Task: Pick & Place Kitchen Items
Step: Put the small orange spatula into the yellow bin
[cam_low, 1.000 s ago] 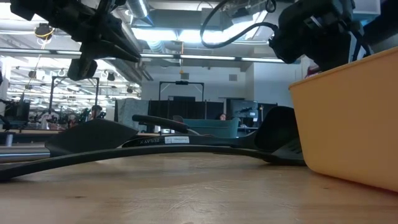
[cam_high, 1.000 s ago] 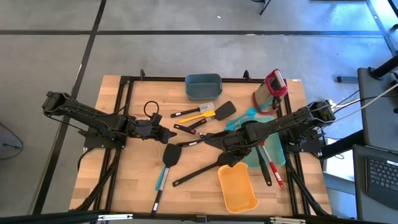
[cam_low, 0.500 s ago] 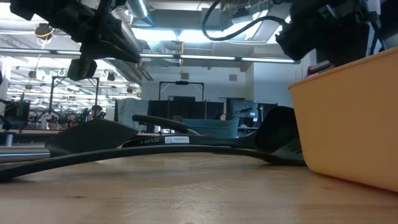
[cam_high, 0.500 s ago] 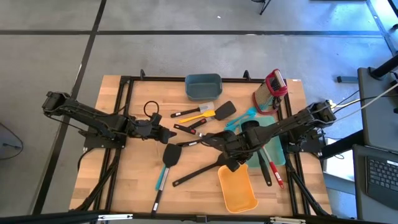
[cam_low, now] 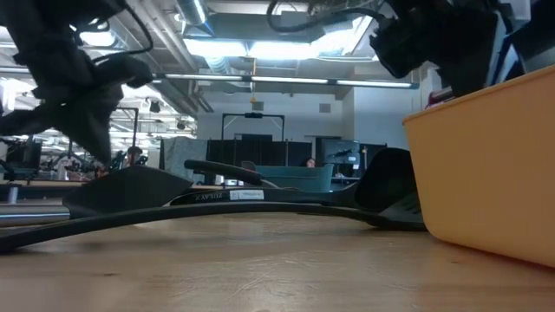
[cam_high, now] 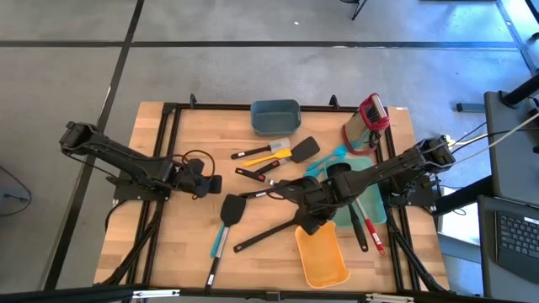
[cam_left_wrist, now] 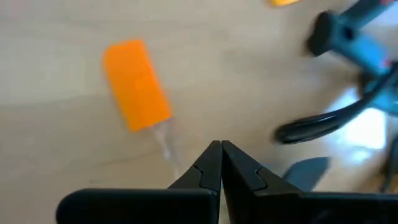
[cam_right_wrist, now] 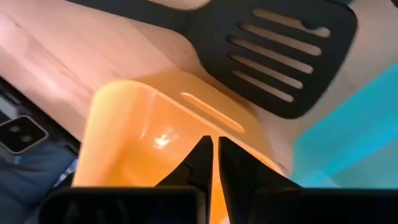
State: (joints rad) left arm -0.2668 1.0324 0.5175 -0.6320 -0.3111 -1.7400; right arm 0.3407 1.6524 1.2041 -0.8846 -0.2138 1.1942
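Several long-handled kitchen items lie flat on the wooden table point(cam_high: 168, 244). Among them are a black turner with a teal handle point(cam_high: 226, 220), a long black slotted turner point(cam_high: 269, 234), an orange-headed spatula point(cam_high: 280, 156) and a black utensil with a label point(cam_high: 263, 194). My left gripper point(cam_high: 210, 185) is shut and holds nothing. It points steeply down over bare wood at mid-left, and its wrist view shows the orange spatula head point(cam_left_wrist: 137, 84) ahead of it. My right gripper point(cam_high: 308, 215) is nearly shut and holds nothing, above the far end of the orange bin point(cam_right_wrist: 143, 124), beside the slotted turner's head point(cam_right_wrist: 280, 56).
The orange bin point(cam_high: 322, 254) stands near the front edge. A teal bin point(cam_high: 275, 117) and a red grater point(cam_high: 371, 116) stand at the back. A teal mat point(cam_high: 364, 195) on the right carries red-trimmed utensils point(cam_high: 368, 225). Bare wood lies at the near left.
My left gripper has sunk toward the table and tipped from nearly level to steeply downward. It has drawn back a little toward the table's left edge.
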